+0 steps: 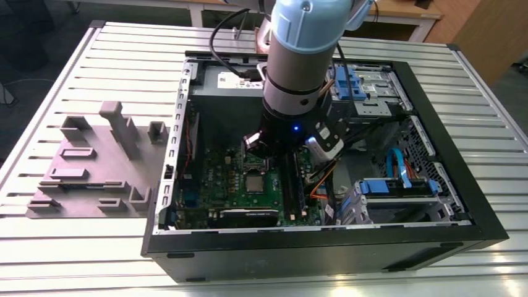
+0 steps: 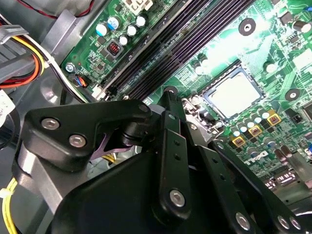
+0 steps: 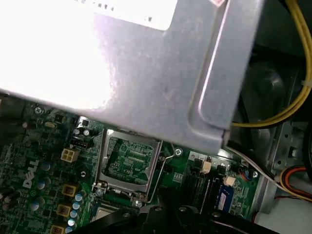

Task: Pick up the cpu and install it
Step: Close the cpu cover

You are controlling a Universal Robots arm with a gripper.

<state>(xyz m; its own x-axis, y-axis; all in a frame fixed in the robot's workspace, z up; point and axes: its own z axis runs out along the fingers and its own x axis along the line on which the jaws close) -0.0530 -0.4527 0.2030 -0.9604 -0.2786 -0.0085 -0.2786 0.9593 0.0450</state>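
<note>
The cpu (image 1: 253, 183) is a small silvery square lying flat in its socket on the green motherboard (image 1: 214, 185) inside the open computer case. In the second wrist view the cpu (image 2: 235, 94) sits bright and bare inside the socket's metal rim. The metal socket frame (image 3: 127, 163) stands swung up off the socket, with the board showing through its window, and a corner of the cpu (image 3: 105, 214) lies below it. My gripper (image 1: 262, 148) hangs low over the board just behind the socket. Its black linkage (image 2: 170, 146) reaches toward the cpu, and nothing hangs from it.
The big grey box with a white label (image 3: 122, 58) looms close beside the socket. Dark memory slots (image 2: 195, 44) run alongside. Blue drive brackets (image 1: 396, 185), orange and yellow cables (image 1: 318, 185) and the case walls (image 1: 330, 238) hem the arm in. A grey parts fixture (image 1: 91, 167) lies on the slatted table.
</note>
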